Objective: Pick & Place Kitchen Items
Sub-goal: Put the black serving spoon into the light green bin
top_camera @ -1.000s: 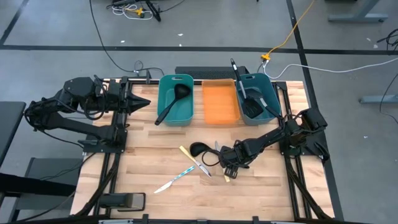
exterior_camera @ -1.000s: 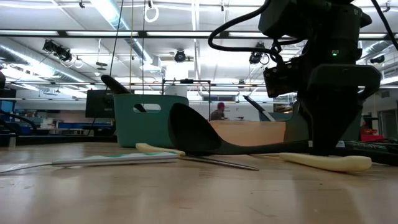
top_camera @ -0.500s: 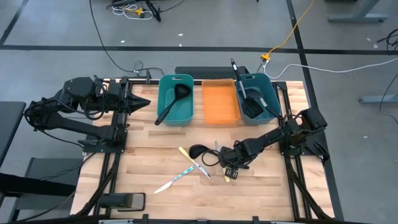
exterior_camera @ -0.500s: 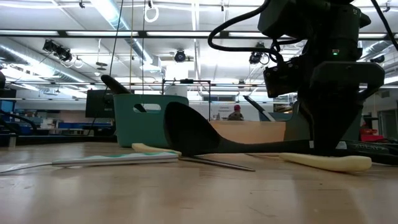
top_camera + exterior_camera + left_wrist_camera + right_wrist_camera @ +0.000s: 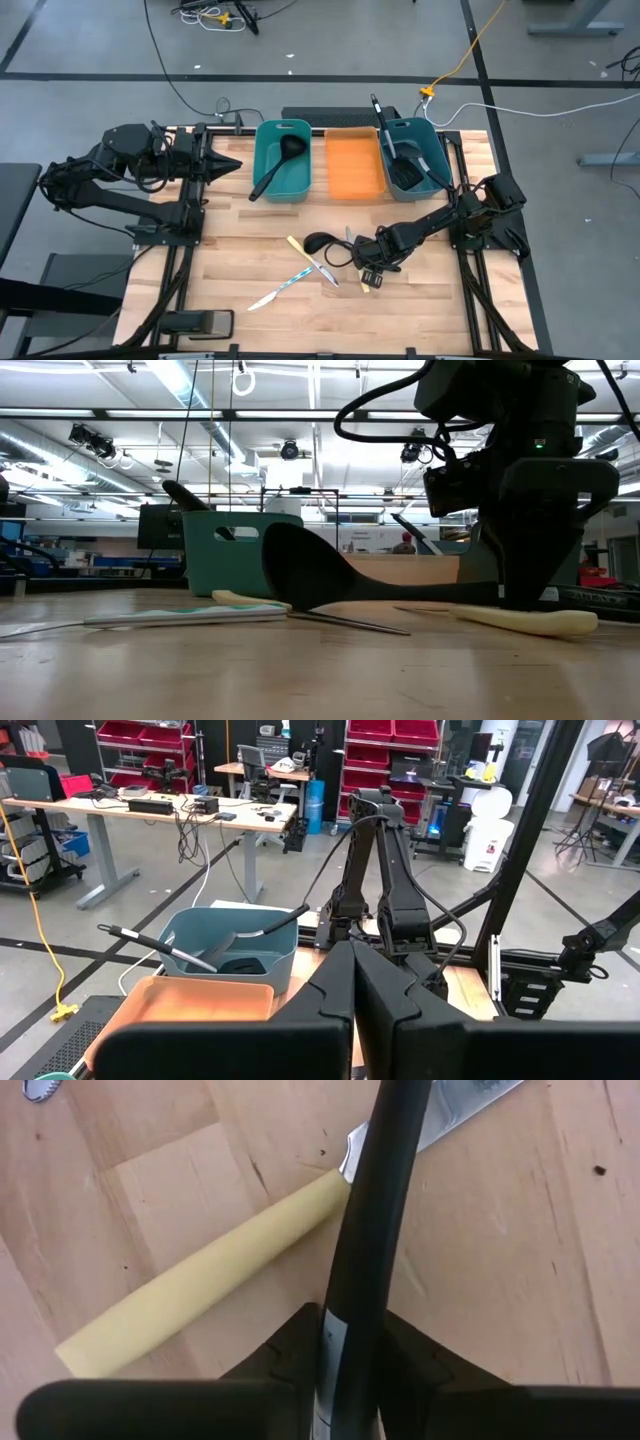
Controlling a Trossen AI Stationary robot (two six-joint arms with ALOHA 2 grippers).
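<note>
Ladle [image 5: 310,565] bowl still low, handle in right gripper [image 5: 372,268].

Robotics lab / workshop, open-plan: red parts bins [image 5: 385,745] on shelving, workbench w/ gear & cables [image 5: 150,808], taped concrete floor [image 5: 330,40], strip lights [image 5: 180,385] overhead, wood tabletop [image 5: 250,250] on a metal frame.

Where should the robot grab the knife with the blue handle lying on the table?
Best by the middle of its handle, from straight above. The knife lies flat on the table, its blade pointing to the near left corner. The fingers should straddle the slim handle crosswise, probably clear of the yellow-handled knife near its far end.
</note>
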